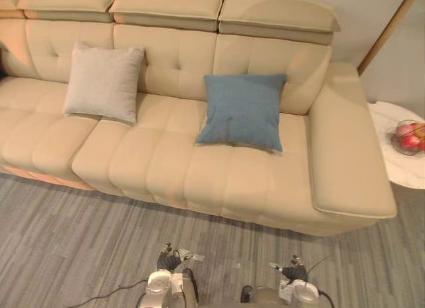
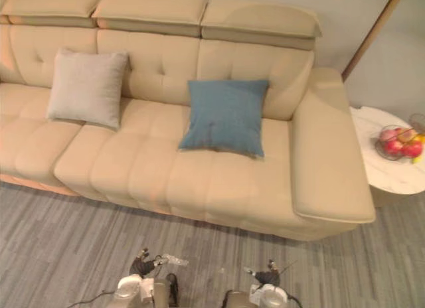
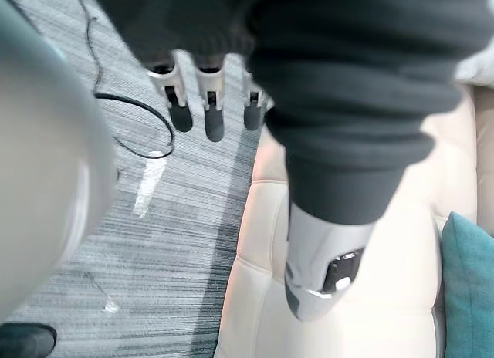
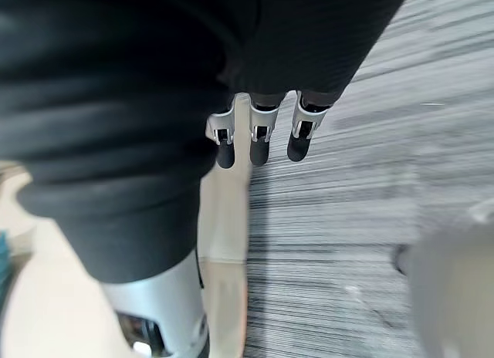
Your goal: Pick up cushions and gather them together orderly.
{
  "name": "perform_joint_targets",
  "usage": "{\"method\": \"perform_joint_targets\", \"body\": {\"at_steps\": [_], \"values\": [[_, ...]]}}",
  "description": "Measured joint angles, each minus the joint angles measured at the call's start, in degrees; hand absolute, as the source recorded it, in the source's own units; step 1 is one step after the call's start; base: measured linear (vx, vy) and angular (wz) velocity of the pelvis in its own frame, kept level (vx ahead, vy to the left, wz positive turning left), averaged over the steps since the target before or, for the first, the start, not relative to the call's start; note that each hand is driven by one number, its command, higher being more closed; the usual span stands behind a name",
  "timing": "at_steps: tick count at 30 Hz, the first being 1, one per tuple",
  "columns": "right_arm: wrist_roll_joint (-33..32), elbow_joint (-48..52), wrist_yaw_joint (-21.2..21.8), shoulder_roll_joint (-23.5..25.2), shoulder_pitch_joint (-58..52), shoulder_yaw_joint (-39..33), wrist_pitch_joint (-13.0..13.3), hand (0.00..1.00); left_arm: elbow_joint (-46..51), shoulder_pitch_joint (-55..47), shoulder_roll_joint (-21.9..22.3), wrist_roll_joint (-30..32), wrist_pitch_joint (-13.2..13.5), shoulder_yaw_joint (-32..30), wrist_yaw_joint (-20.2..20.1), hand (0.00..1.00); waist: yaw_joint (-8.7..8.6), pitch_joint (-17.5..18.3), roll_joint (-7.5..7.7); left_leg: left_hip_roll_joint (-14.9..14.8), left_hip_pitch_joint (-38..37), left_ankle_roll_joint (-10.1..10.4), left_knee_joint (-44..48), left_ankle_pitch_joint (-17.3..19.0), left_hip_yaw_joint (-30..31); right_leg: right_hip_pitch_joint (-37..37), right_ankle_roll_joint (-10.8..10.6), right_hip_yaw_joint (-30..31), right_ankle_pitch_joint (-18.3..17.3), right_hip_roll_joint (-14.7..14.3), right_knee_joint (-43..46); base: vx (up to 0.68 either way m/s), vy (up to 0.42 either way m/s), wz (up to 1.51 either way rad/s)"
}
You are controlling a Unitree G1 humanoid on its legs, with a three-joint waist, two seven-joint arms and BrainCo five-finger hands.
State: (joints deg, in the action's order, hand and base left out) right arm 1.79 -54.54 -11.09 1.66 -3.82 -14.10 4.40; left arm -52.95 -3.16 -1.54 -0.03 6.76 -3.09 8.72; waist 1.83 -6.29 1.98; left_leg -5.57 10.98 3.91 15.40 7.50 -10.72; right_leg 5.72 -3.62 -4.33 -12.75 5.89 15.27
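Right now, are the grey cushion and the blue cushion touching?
Apart. The left eye view shows bare sofa between the grey cushion and the blue cushion.

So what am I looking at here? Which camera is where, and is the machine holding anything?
It is a walking, human-shaped robot with two arms and metal hands. The two wide pictures come from cameras in its head, looking down at a beige sofa. A grey cushion leans against the backrest toward the robot's left, a blue cushion further right, apart from it. Beside the sofa's arm stands a small white table with a bowl of fruit. The two close pictures come from cameras on the wrists: the left hand and the right hand hang over the grey floor by the sofa's front edge, fingers straight, holding nothing.
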Motion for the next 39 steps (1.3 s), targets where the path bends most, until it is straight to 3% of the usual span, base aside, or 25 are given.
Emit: {"method": "perform_joint_targets", "body": {"at_steps": [1, 3, 8, 23, 27, 28, 39], "values": [[0.00, -0.79, 0.00, -0.15, 0.07, -0.43, -0.11, 0.00, -0.83, 0.13, -0.48, 0.01, -0.09, 0.22, 0.00, 0.00, -0.47, 0.50, 0.72, 0.75, -0.74, -0.57, -1.77, -0.89, -0.56, -0.57, -0.58, 0.29, 1.25, 0.55, -1.82, -0.06, 0.142, -0.20], [0.02, -1.55, -0.01, -0.51, -0.01, -1.51, -0.46, 0.00, -1.90, 0.07, -1.06, 0.03, -0.26, 0.22, -0.01, 0.00, -1.11, 1.06, 0.75, 1.97, -1.75, -0.87, -4.23, -1.85, -0.98, -1.36, -1.08, 0.63, 2.97, 1.30, -4.17, -0.05, 0.160, -0.06], [0.05, -3.20, 0.18, -1.53, 0.06, -2.37, -0.96, 0.00, -3.95, -0.55, -2.59, 0.34, -0.93, 0.04, -0.08, 0.00, -1.41, 1.25, -0.11, 4.27, -6.21, -1.98, -9.16, -3.86, -1.66, -4.74, -2.03, 1.91, 5.28, 2.47, -8.58, 0.00, 0.083, -0.10], [0.05, -5.65, 0.96, -2.75, 1.61, -5.92, -1.03, 0.00, -6.43, -1.20, -3.32, 1.27, -0.97, -0.46, -0.21, 0.00, -1.37, 1.89, 0.08, 5.22, -11.07, -2.46, -12.96, -5.44, 0.37, -9.86, -1.50, 1.68, 6.49, 2.28, -12.67, 0.03, -0.005, -0.01], [0.05, -6.48, 0.96, -2.93, 1.63, -5.92, -1.02, 0.00, -7.39, -1.15, -3.34, 1.26, -0.98, -0.46, -0.23, 0.00, -1.38, 2.35, 0.15, 5.50, -13.22, -2.36, -17.22, -7.74, 0.39, -9.83, -1.49, 1.65, 6.48, 2.21, -12.68, -0.03, -0.012, -0.01], [0.04, -7.26, 0.96, -2.99, 1.60, -5.94, -1.04, 0.00, -7.39, -1.55, -3.32, 1.23, -0.98, -0.44, -0.27, 0.00, -1.44, 2.66, -0.14, 6.38, -15.81, -2.58, -21.28, -9.73, 2.02, -11.02, -1.85, 1.34, 6.57, 2.58, -13.53, 0.00, 0.000, 0.00], [0.37, -7.26, 1.22, -3.45, 0.95, -5.91, -1.71, 0.00, -7.40, -1.56, -3.32, 1.28, -1.08, -0.40, -0.25, 0.00, -1.80, 2.60, -0.47, 6.31, -15.56, -2.57, -21.28, -9.73, 2.08, -10.96, -1.87, 0.94, 6.58, 2.59, -13.55, 0.00, 0.000, 0.01]]}}
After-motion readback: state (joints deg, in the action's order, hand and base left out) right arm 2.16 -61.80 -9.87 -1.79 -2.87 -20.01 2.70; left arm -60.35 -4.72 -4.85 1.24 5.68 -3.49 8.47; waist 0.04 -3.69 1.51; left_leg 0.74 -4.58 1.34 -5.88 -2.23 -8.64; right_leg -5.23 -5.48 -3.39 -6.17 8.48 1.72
